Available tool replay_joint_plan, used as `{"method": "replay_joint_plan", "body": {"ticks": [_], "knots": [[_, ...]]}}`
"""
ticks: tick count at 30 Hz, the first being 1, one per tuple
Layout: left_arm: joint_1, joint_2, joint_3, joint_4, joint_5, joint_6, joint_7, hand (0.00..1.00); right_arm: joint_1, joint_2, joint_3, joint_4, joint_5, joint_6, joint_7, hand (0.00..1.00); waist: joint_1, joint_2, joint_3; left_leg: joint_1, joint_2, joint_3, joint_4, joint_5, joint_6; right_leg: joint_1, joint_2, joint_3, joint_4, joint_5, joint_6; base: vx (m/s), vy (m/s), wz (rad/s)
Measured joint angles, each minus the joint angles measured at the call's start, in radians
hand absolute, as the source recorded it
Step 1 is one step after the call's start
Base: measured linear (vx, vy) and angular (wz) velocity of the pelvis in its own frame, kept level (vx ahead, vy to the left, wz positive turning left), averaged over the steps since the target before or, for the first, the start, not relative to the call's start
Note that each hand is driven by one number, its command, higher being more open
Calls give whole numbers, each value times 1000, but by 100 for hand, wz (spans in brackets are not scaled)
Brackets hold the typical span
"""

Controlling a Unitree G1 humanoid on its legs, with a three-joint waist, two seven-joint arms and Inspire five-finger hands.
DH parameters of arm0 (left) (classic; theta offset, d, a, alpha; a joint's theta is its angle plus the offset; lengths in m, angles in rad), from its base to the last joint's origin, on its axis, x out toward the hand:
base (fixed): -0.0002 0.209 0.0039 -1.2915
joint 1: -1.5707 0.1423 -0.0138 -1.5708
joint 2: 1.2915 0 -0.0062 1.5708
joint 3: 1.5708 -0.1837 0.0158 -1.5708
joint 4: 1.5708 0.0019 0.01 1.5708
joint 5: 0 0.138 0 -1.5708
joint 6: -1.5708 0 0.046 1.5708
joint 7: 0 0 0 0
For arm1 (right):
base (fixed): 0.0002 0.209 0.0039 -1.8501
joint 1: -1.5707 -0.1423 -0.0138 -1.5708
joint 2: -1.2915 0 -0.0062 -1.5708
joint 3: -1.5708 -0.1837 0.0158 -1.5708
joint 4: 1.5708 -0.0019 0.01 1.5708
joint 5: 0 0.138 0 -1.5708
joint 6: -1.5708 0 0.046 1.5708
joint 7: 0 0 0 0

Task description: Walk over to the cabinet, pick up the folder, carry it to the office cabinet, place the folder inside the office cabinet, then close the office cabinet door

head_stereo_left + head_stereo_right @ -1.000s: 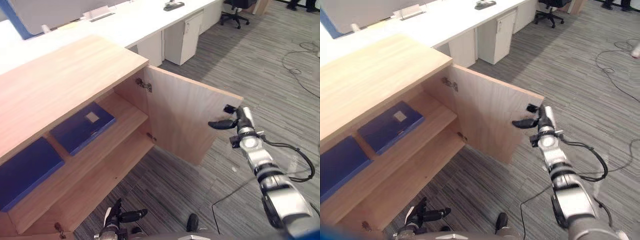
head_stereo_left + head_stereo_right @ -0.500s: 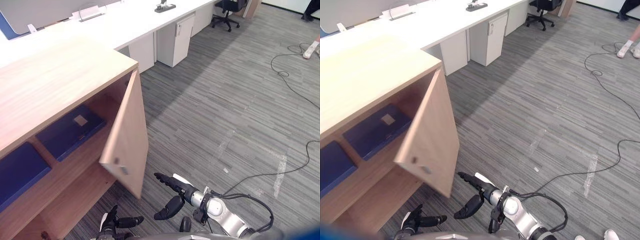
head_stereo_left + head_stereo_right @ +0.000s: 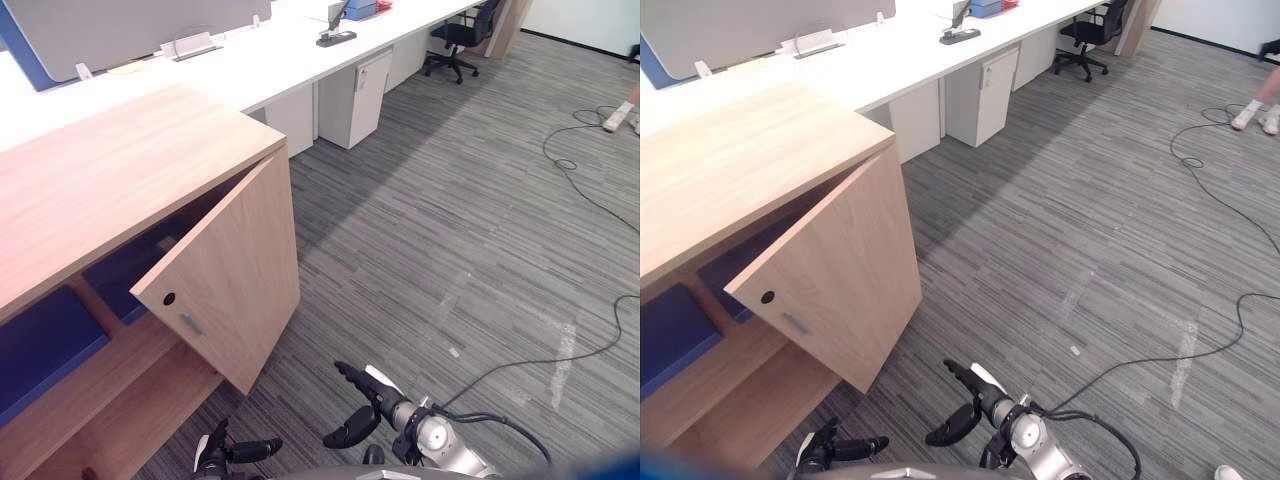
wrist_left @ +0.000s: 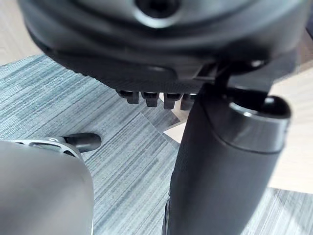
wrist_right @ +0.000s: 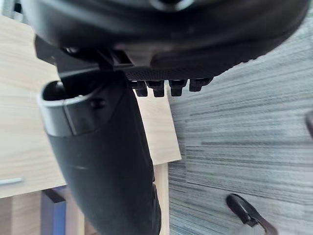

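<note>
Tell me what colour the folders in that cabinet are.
Dark blue folders, clearest in the left eye view.

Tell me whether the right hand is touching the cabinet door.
Apart. The left eye view shows a strip of bare carpet between the right hand and the lower corner of the cabinet door.

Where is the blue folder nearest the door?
The dark blue folder lies on the wooden cabinet's shelf, left in the left eye view, partly hidden behind the half-open wooden door.

Two blue folders (image 3: 40,345) (image 3: 122,276), one cabinet (image 3: 120,170)
</note>
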State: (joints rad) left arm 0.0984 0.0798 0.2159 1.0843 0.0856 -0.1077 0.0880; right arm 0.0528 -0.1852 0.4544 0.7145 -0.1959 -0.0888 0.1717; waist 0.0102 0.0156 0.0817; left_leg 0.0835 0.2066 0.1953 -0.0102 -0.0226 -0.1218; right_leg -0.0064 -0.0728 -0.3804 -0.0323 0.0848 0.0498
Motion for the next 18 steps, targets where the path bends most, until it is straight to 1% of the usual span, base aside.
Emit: {"method": "replay_joint_plan", "body": {"ticks": [1,2,3,4,5,6,7,8,9,10,11,13,14,15,16,17,18], "knots": [[-5,-10,-4,-3,-3,0,0,100,4,10,-46,70,1,13,-8,100,0,10,13,-8,-21,-48,26,-17,18,-26,-53,-34,140,-78,17,11,178,120],[-8,-12,-22,-10,-7,-3,1,100,5,28,-152,135,9,34,-11,100,-3,10,19,-30,-56,-110,52,-33,30,-67,-119,-51,297,-141,25,9,167,129],[-12,-13,-32,-12,-7,-5,2,100,-2,40,-217,166,17,38,-20,100,-5,15,24,-43,-73,-145,60,-39,33,-92,-152,-37,372,-157,12,1,142,163],[-16,-13,-56,-12,-9,-5,5,100,-12,66,-356,212,52,34,-53,100,-16,18,27,-80,-95,-227,79,-41,39,-135,-186,32,480,-163,-4,7,79,144],[-17,-10,-64,-12,-16,-5,6,100,-21,77,-412,246,77,27,-73,100,-21,24,28,-95,-102,-266,88,-40,39,-147,-186,85,511,-164,-12,27,46,187],[-17,-3,-70,-20,-38,0,14,100,-44,102,-518,313,137,26,-110,100,-20,30,34,-114,-108,-336,93,-35,39,-150,-160,212,509,-196,-16,58,-38,186],[-18,8,-68,-21,-47,-1,22,100,-53,118,-586,368,175,28,-142,100,-15,13,32,-146,-124,-410,104,-22,41,-125,-129,311,452,-218,4,56,-72,188],[-19,15,-65,-21,-49,-1,23,100,-56,123,-607,393,185,30,-154,100,-15,3,33,-161,-137,-447,112,-18,36,-104,-126,335,421,-232,19,55,-132,188],[-26,22,-49,-19,-49,0,24,100,-60,132,-660,437,198,37,-176,100,-11,-18,32,-185,-158,-510,125,-9,19,-44,-131,332,356,-258,65,69,-177,152],[-20,21,-28,-17,-45,1,26,100,-60,140,-705,457,198,53,-187,100,2,-18,37,-195,-159,-541,121,-1,9,-6,-132,287,308,-279,96,102,-244,119],[-13,17,-18,-17,-43,2,27,100,-60,141,-722,460,198,62,-190,100,8,-16,39,-196,-153,-546,119,2,5,9,-131,267,289,-284,101,101,-224,58],[23,-10,61,-17,-37,9,25,100,-52,141,-753,456,196,81,-204,100,12,-7,37,-186,-123,-548,113,10,-9,60,-99,225,239,-286,101,93,-219,29],[34,-14,85,-17,-37,9,22,100,-47,142,-754,453,195,83,-203,100,13,-8,36,-180,-115,-548,107,14,-17,72,-92,215,235,-287,99,68,-207,38],[37,-28,121,-18,-42,9,16,100,-36,145,-754,442,195,84,-203,100,14,-8,36,-169,-97,-549,94,20,-26,96,-76,192,222,-288,96,8,-159,37],[41,-35,156,-19,-58,7,12,100,-36,152,-754,436,195,83,-204,100,17,-13,33,-167,-83,-553,81,31,-34,99,-62,180,216,-291,90,-3,-152,30],[41,-40,170,-20,-73,7,11,100,-36,157,-750,434,197,82,-204,100,20,-14,33,-170,-75,-553,76,37,-37,99,-55,174,214,-292,87,-23,-124,18],[43,-47,196,-21,-106,7,11,100,-37,158,-746,431,198,79,-204,100,30,-15,36,-180,-68,-551,75,45,-43,98,-43,163,211,-293,79,-38,-83,24]]}}
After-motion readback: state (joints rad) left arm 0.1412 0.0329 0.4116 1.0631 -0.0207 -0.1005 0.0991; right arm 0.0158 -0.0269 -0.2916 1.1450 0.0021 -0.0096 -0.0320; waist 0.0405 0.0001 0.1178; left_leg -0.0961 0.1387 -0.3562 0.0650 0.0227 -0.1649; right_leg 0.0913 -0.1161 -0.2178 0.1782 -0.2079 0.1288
